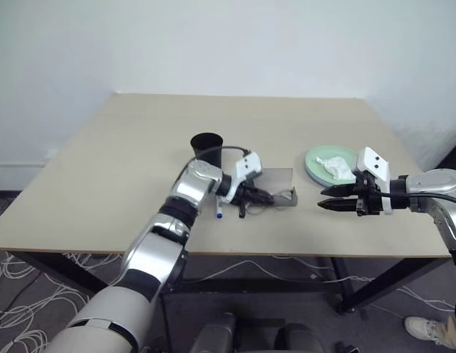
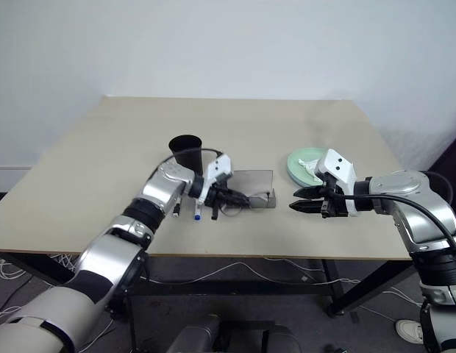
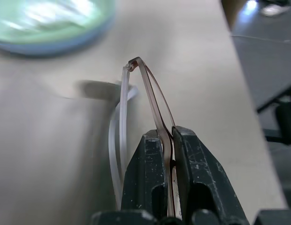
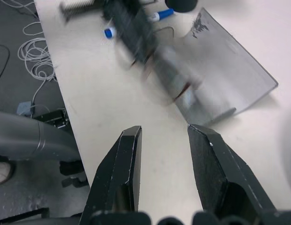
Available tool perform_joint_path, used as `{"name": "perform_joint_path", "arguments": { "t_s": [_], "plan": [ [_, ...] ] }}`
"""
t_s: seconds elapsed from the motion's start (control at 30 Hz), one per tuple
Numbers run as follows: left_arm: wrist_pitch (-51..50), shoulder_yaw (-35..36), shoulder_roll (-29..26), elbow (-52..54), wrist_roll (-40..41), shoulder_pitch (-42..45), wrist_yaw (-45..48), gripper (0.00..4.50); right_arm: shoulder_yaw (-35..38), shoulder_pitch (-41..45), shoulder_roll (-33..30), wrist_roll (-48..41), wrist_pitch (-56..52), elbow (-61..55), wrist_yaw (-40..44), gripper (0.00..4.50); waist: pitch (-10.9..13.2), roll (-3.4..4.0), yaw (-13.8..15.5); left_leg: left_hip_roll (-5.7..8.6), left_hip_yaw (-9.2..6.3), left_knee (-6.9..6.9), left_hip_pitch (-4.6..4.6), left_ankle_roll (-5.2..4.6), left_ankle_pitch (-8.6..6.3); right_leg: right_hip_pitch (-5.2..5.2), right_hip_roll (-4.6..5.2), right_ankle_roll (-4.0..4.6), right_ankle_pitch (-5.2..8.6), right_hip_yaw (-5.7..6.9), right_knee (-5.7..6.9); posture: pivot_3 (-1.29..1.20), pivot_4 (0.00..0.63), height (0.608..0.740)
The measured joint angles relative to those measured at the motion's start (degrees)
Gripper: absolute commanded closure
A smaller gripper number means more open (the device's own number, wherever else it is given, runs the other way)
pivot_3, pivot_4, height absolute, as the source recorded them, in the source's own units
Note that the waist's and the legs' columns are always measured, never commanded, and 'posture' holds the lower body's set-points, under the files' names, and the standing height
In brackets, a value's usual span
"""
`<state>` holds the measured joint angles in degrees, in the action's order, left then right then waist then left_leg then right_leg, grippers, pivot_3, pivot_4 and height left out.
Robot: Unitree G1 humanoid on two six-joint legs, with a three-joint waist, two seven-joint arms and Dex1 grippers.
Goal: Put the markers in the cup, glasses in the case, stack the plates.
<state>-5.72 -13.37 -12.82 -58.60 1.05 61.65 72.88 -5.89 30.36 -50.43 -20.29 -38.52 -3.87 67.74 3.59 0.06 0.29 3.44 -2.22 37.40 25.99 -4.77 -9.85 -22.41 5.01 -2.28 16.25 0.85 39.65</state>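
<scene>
My left gripper is shut on the glasses, whose thin frame is pinched between its fingers. It holds them just off the table at the open grey case. The black cup stands upright behind that arm. A blue-capped marker lies on the table below the left wrist, and a second marker lies beside it. The mint green plate sits to the right with a light blue rim under it. My right gripper hovers open and empty near the plate.
A crumpled white tissue lies on the green plate. The table's front edge runs close below both grippers. Cables cover the floor, and a person's shoe is at the lower right.
</scene>
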Motion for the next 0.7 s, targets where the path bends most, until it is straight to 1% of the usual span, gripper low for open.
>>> {"name": "perform_joint_path", "arguments": {
  "t_s": [0.17,0.33,0.5,0.7],
  "plan": [
    [6.4,2.7,0.7,-7.1,-0.3,2.5,-3.6,4.49,-0.3,0.5,0.1,0.0,0.0,0.0,0.0,2.84,0.0,-0.02,0.0,0.01,-0.01,0.1,0.16,-0.04,0.0,-0.1,-0.02,-0.02,-0.01,-0.01,-0.01,0.0,0.0,0.696],
    [11.9,3.6,2.3,-12.3,-1.6,3.3,-6.7,4.49,-0.6,0.5,0.1,0.0,0.0,0.0,0.0,2.84,0.0,0.0,0.1,0.0,-0.1,0.41,0.57,-0.05,0.0,-0.37,-0.07,-0.11,-0.08,0.03,0.07,0.0,0.0,0.696],
    [16.9,3.6,3.5,-14.6,-4.5,3.3,-11.5,4.49,-0.6,0.5,0.1,-0.2,-0.6,-0.4,-0.1,2.84,0.0,-0.01,0.1,0.05,-0.05,0.5,0.6,-0.19,0.0,-0.36,-0.03,-0.25,-0.16,-0.02,0.06,0.0,0.0,0.696],
    [20.4,3.7,4.0,-15.6,-5.9,3.3,-15.2,4.49,-0.4,-0.2,0.0,-0.5,-1.3,-2.1,-0.4,2.84,0.0,-0.01,0.1,0.06,-0.07,0.5,0.6,-0.2,-0.01,-0.36,-0.03,-0.33,-0.22,-0.01,0.06,0.0,0.0,0.696]
  ]
}}
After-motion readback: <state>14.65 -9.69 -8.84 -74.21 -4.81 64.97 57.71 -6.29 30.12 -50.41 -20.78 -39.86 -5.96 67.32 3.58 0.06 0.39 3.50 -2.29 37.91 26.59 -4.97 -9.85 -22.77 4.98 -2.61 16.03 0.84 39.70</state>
